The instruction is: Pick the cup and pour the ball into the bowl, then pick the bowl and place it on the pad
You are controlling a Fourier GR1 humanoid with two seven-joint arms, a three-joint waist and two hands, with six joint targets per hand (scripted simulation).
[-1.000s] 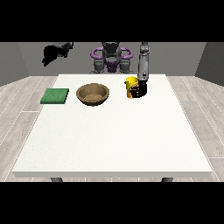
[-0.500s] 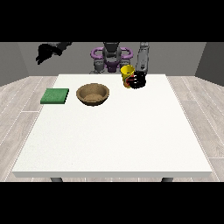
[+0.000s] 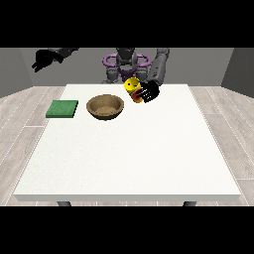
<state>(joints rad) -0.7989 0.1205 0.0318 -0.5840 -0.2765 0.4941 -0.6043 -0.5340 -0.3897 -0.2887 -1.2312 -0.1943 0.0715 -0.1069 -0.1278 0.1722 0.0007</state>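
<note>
Far left and high above the floor, clear of the desk (image 3: 124,163): the hand at the view's left (image 3: 43,59), raised and idle, fingers too small to read, so whether clenched or released cannot be told. On the desk's far left, lying flat: the green pad (image 3: 62,108), well apart from both hands. Just right of it, upright and apart from the pad: the brown bowl (image 3: 105,106), mouth up, nothing visible inside. Right of the bowl and lifted off the desk: the yellow cup (image 3: 133,88), grasped by the hand at the view's right (image 3: 149,92), dark fingers wrapped round its right side. Cup tilted, long axis leaning leftward toward the bowl, reddish patch low and to the right beneath the fingers. Bowl lying left of and slightly nearer than the cup; probably more leftward travel needed before pouring. Ball not discernible. No brands, labels or readable writing anywhere.
</note>
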